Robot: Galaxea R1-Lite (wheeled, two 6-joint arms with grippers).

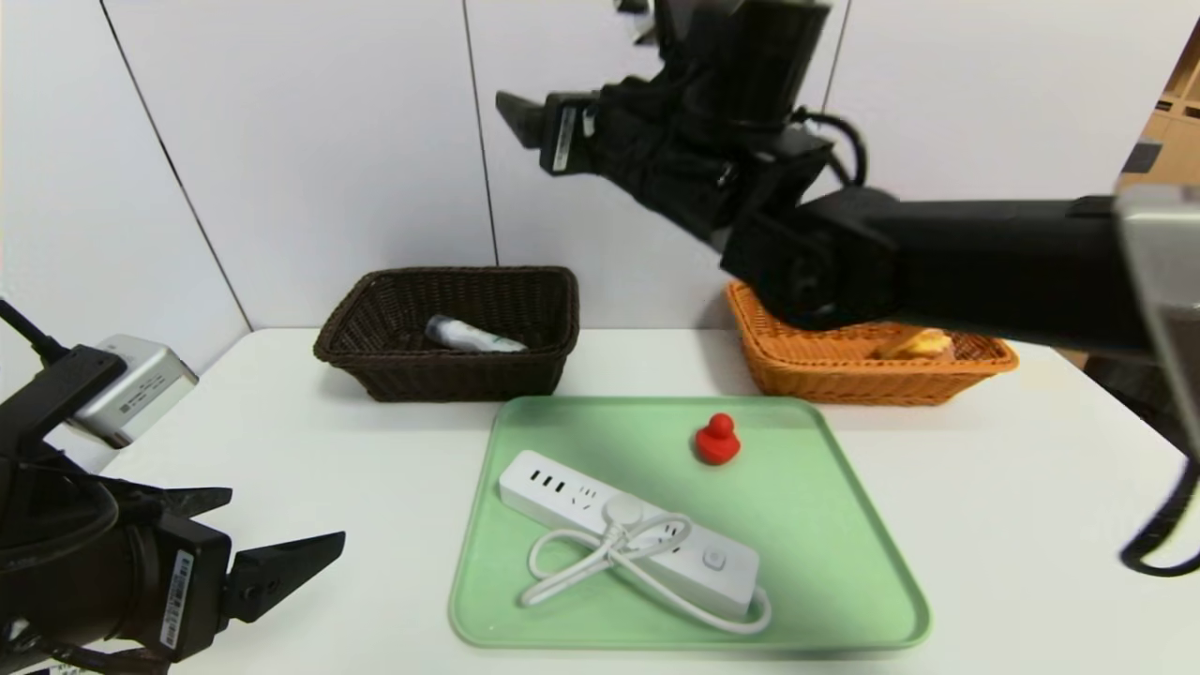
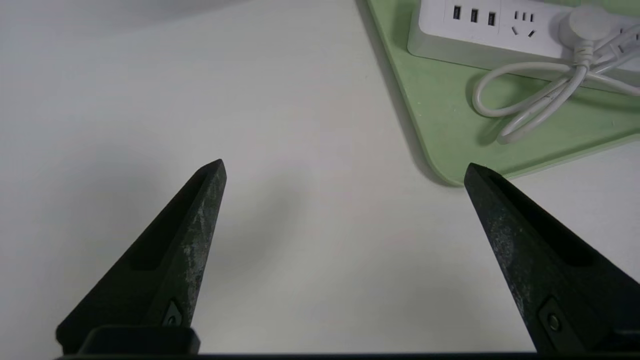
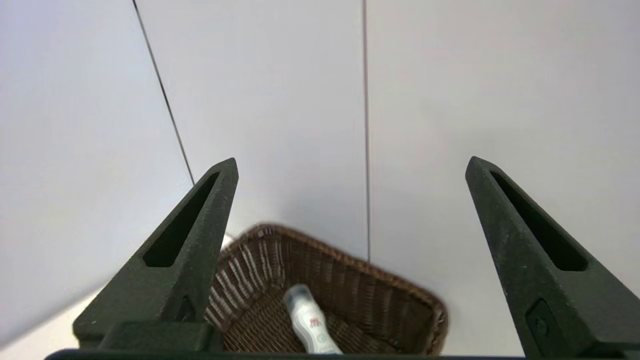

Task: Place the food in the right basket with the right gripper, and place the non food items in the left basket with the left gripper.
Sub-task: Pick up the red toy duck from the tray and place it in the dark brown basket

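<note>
The robot's right gripper (image 3: pixel 352 162) hangs high in the air with its fingers spread wide, nothing between them and nothing touching them; it points toward the pale wall panels (image 3: pixel 420 100). Below and beyond its fingertips sits the dark wicker basket (image 3: pixel 370 295), where a slim bottle (image 3: pixel 312 320) lies on its side, presumably there because it is not food. Under the right arm's raised links (image 1: pixel 966 262), and partly hidden by them, is the orange wicker basket (image 1: pixel 862 380), which holds the yellowish bun (image 1: pixel 919 345); the food therefore seems to be sorted, and the right arm probably has no more to carry. The left gripper (image 2: pixel 345 172) is low over the white table (image 2: pixel 325 280), its fingers also wide apart and empty. Just beside it, toward the robot's right, lies the green tray (image 1: pixel 825 581) with the white power strip (image 1: pixel 722 561) set slantwise, its bundled cord (image 1: pixel 572 574) looped over one side. Farther off on the same tray, beyond the strip, sits the red toy (image 1: pixel 718 441). Both are non-food, so they likely remain for the left gripper, whose lowered, open pose would suit a reach for either one.
</note>
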